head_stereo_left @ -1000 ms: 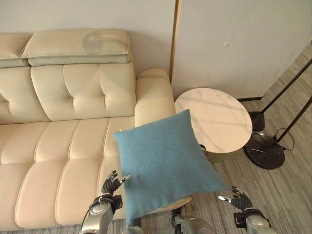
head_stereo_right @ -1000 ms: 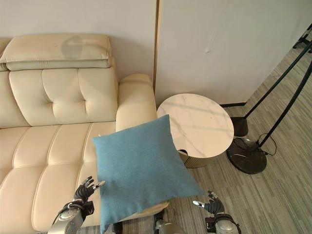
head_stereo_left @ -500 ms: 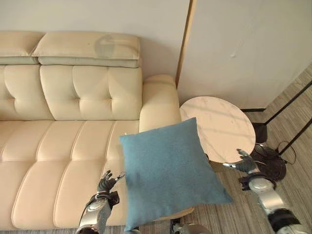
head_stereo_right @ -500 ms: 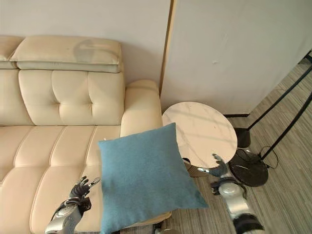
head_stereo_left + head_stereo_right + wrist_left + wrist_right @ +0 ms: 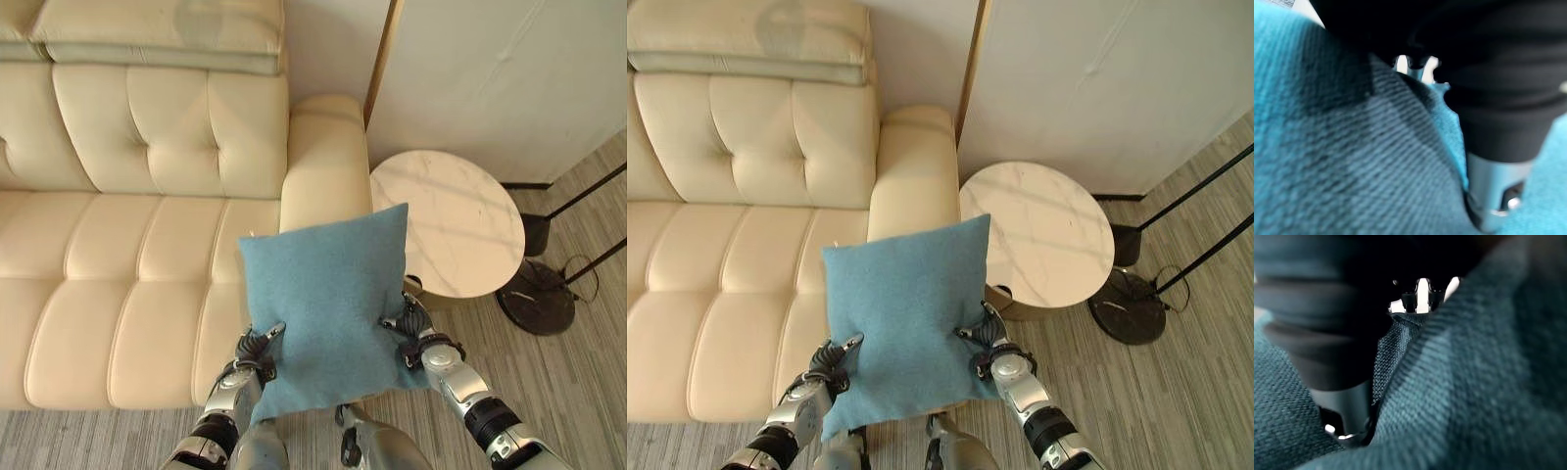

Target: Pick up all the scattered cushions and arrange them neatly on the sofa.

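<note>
Teal woven fabric covers the square cushion (image 5: 328,304), which is plump, plain and lightly creased where it is gripped. It hangs between the two arms, the left robot hand (image 5: 253,354) pinching its lower left edge and the right robot hand (image 5: 413,328) clamped on its right edge. Just beyond both hands lies the cream leather sofa (image 5: 127,255); past the right robot hand stands a round marble-topped side table (image 5: 451,230).

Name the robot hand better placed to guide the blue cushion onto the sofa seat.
Left, probably. The left robot hand grips the blue cushion's edge on the side over the sofa seat. The right robot hand grips the opposite edge, beside the round table.
</note>
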Controlling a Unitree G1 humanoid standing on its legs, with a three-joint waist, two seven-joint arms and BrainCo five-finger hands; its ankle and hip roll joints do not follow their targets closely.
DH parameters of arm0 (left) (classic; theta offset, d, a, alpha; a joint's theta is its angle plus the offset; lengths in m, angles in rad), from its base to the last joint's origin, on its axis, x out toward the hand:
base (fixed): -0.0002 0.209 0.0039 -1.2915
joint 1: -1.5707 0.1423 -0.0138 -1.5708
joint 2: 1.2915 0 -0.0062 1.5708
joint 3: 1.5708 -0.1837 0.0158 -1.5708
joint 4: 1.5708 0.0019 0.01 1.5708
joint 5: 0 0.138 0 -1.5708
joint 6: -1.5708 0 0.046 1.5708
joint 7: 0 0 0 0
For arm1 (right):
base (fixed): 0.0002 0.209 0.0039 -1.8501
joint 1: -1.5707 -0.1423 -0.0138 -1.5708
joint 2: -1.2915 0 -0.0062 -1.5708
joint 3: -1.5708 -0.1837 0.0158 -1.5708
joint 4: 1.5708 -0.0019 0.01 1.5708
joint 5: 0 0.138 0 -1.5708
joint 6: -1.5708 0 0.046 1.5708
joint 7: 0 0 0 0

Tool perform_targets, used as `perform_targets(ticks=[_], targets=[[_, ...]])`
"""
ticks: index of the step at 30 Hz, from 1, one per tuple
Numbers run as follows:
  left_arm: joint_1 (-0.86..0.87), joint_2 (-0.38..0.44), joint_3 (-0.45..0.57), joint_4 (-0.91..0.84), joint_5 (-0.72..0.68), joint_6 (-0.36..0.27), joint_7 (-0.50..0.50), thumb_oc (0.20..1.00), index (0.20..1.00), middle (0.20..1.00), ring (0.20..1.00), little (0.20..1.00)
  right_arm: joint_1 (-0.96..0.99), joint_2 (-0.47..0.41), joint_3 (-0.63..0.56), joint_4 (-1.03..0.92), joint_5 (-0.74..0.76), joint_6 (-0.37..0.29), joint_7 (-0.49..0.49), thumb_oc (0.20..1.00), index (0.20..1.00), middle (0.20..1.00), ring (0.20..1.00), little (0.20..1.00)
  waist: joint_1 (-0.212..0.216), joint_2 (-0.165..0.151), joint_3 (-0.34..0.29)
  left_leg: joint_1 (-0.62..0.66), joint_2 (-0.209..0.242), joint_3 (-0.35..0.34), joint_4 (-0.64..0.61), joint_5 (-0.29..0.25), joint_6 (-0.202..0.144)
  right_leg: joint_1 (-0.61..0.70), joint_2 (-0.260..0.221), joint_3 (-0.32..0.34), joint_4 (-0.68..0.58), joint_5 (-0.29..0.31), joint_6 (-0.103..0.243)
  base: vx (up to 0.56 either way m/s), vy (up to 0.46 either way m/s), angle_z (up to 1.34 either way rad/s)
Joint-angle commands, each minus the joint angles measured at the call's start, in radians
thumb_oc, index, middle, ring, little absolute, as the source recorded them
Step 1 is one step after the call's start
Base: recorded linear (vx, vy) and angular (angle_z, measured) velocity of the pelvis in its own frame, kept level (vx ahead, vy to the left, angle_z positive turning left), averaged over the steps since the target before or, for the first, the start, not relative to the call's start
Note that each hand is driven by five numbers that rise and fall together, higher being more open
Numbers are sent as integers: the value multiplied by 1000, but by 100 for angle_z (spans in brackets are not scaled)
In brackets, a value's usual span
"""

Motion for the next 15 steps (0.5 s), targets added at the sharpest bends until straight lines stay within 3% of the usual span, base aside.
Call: perform_targets(ticks=[1, 6, 7, 8, 9, 10, 15], targets=[[-71, -109, -126, 56, -94, 5, -14, 1000, 1000, 1000, 1000, 1000, -47, 111, 142, -72, 103, -42, 35, 1000, 1000, 1000, 1000, 1000, 14, -28, 52, -1, 29, -9, 20, -39, -17, 51, -77, 99, 68, -190, 76, -38, -5, -1], [-98, -140, -133, 53, -183, -5, -34, 1000, 1000, 1000, 1000, 1000, -77, 126, 167, -96, 175, -74, 47, 1000, 1000, 1000, 1000, 1000, 22, -31, 86, -23, 28, -14, 34, -36, -19, 30, -81, 97, 84, -189, 73, -42, -4, -1], [-113, -149, -140, 38, -222, -12, -54, 476, 476, 476, 476, 476, -92, 131, 175, -113, 223, -93, 68, 1000, 1000, 1000, 1000, 1000, 27, -35, 105, -34, 31, -17, 40, -35, -22, 20, -82, 94, 95, -190, 72, -50, -13, 1], [-113, -149, -140, 38, -222, -12, -54, 266, 266, 266, 266, 266, -92, 131, 175, -113, 223, -93, 68, 1000, 1000, 1000, 1000, 1000, 27, -35, 105, -34, 31, -17, 40, -35, -22, 20, -82, 94, 95, -190, 72, -57, -16, 2], [-122, -159, -146, 24, -254, -11, -77, 200, 200, 200, 200, 200, -94, 139, 182, -118, 259, -104, 83, 768, 768, 768, 768, 768, 28, -36, 116, -40, 32, -18, 43, -35, -23, 14, -83, 92, 100, -190, 71, -53, -20, 3], [-132, -175, -155, 10, -311, -7, -115, 200, 200, 200, 200, 200, -95, 156, 193, -121, 333, -118, 119, 200, 200, 200, 200, 200, 30, -40, 132, -48, 32, -20, 47, -33, -26, 7, -83, 90, 105, -190, 71, -70, -20, 2], [-146, -211, -211, -61, -419, 0, -197, 200, 200, 200, 200, 200, -71, 214, 221, -92, 557, -136, 215, 200, 200, 200, 200, 200, 29, -39, 146, -41, 34, -17, 36, -30, -31, 7, -83, 90, 100, -184, 74, -18, -4, 0]])
